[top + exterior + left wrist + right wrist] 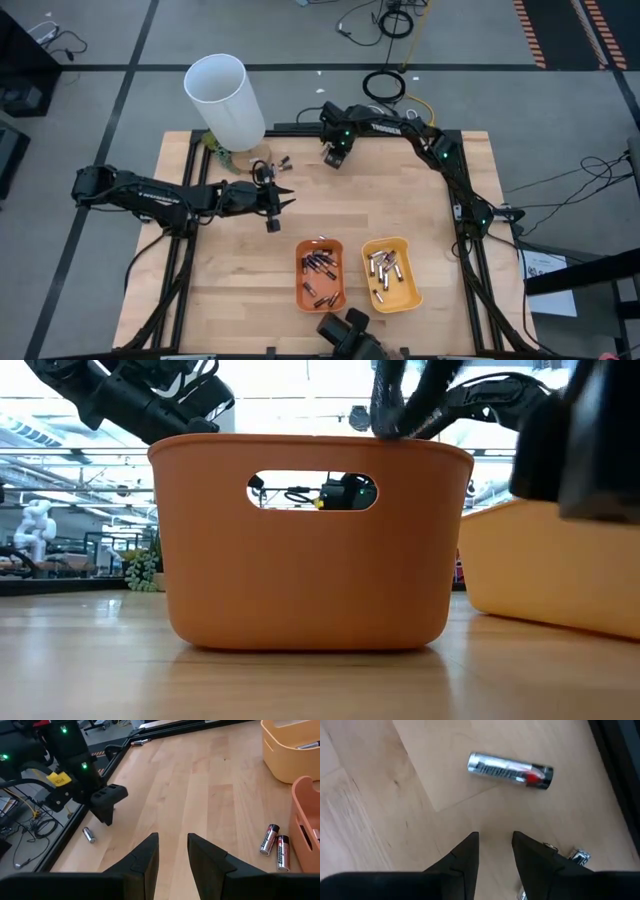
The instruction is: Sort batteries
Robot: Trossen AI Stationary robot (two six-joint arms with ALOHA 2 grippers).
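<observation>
Landmark: orange tray (320,274), on the wooden table (240,290) near its front edge.

Left pincer (283,205): up-left of the orange tray, over bare wood. Fingers (145,860) spread slightly w/ a narrow gap, nothing between them. Two batteries (274,845) lie side by side on the wood just outside the orange tray's wall, ahead of this pincer.

Right pincer (333,158): well beyond the orange tray, toward the table's far edge, pointing down. Fingers (465,857) slightly apart, pinching nothing. One silvery battery w/ red-and-black end (510,770) lies flat on the wood just ahead of the tips, not touching them. Left wrist view shows a silvery cell (89,834) on the wood close beside the right pincer's tip (106,805).

Batteries, other locations:
- Inside orange tray: a cluster of dark cells (318,268).
- Inside yellow tray (412,295), just right of the orange tray: a cluster of silvery cells (383,270).
- Loose cells (284,160) on the wood beyond the orange tray, near the base of the white tube (227,100).

White tube: upright at the far-left corner, well apart from the orange tray.

Low view: orange tray wall (310,560) fills the frame; yellow tray (550,570) to its right.
</observation>
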